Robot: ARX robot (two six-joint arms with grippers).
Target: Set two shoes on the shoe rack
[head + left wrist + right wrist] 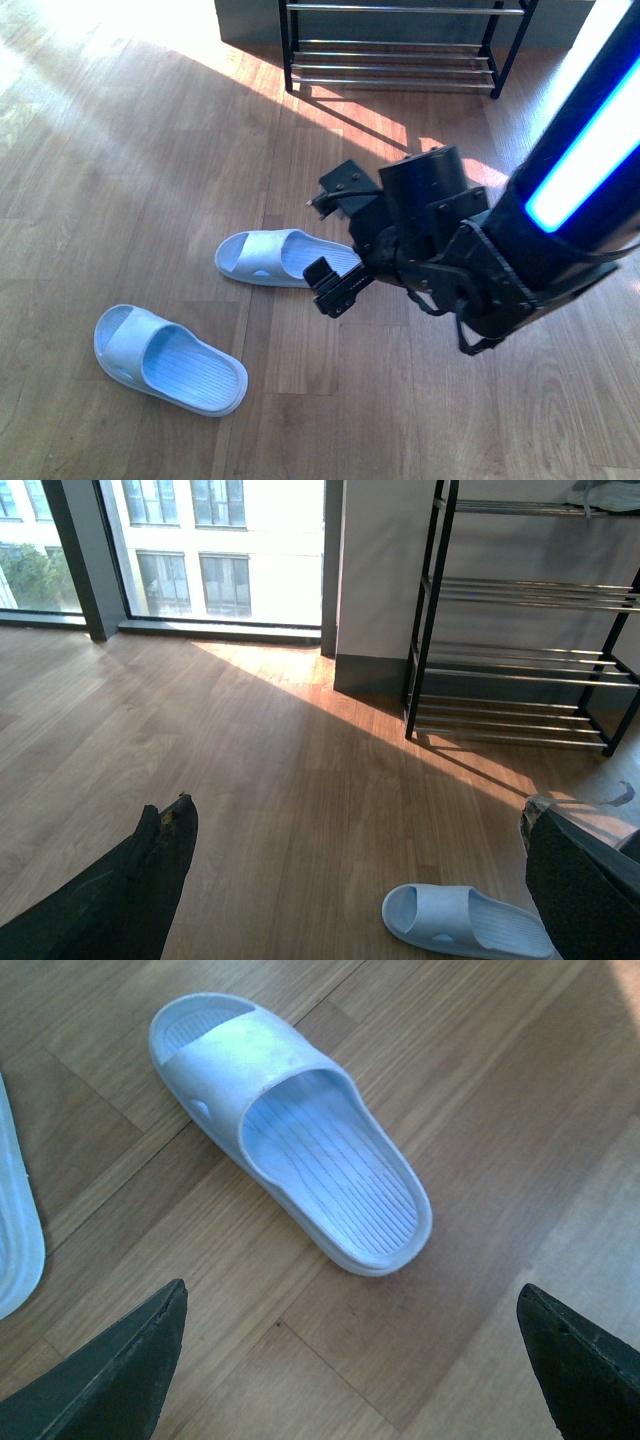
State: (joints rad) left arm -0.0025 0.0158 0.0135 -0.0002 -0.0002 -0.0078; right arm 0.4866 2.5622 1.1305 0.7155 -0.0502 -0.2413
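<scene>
Sunlit wood-plank floor [130, 170], chrome-barred shoe rack [400, 62] at the far wall. Two pale-blue slide slippers: far slipper [285, 258] just ahead of the right gripper [352, 1290], near slipper [170, 360] apart. Both right and left gripper [358, 808] spread, empty. Likely light, soft, flexible foam; take by the strap.

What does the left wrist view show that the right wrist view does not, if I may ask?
Only the left wrist view shows the black-framed shoe rack with chrome bar shelves and the large windows. Only the right wrist view shows a whole pale blue rubber slide slipper with its ribbed footbed, plus the edge of a second slipper. Both show the wooden plank floor, a pale blue slipper on it (the cropped slipper in the left wrist view), and an open gripper: left gripper, right gripper.
</scene>
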